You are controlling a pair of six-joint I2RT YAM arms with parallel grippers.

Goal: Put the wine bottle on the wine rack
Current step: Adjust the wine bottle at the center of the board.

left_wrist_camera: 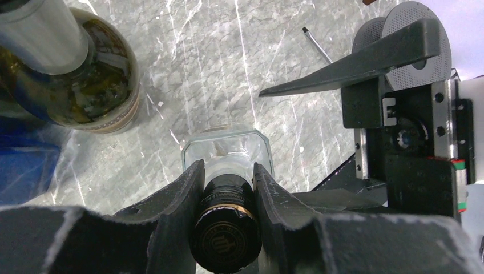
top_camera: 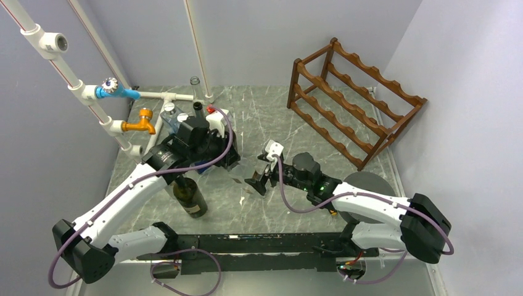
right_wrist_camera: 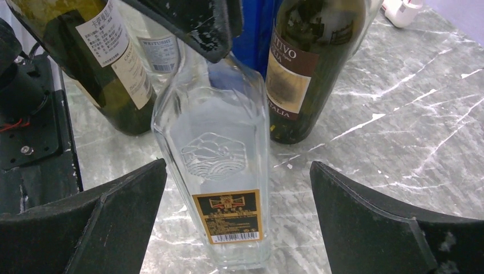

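Note:
A clear square glass bottle (right_wrist_camera: 220, 148) with a black cap (left_wrist_camera: 226, 228) and a black and gold label is held tilted over the table's middle, its base clear of the marble top. My left gripper (left_wrist_camera: 228, 168) is shut on its neck from above; it shows in the top view (top_camera: 229, 159). My right gripper (right_wrist_camera: 238, 165) is open, one finger on each side of the bottle's lower body without touching; it also shows in the top view (top_camera: 258, 183). The dark reddish-brown wine rack (top_camera: 351, 102) stands at the back right, with no bottles on it.
A dark green wine bottle (top_camera: 190, 196) stands by the left arm. An olive bottle with white labels (right_wrist_camera: 85, 63), a dark bottle with a tan label (right_wrist_camera: 308, 63) and a blue bottle (right_wrist_camera: 254, 34) crowd behind the clear one. White pipes with taps (top_camera: 132, 126) stand at the left. A grey disc (top_camera: 369, 185) lies at the right.

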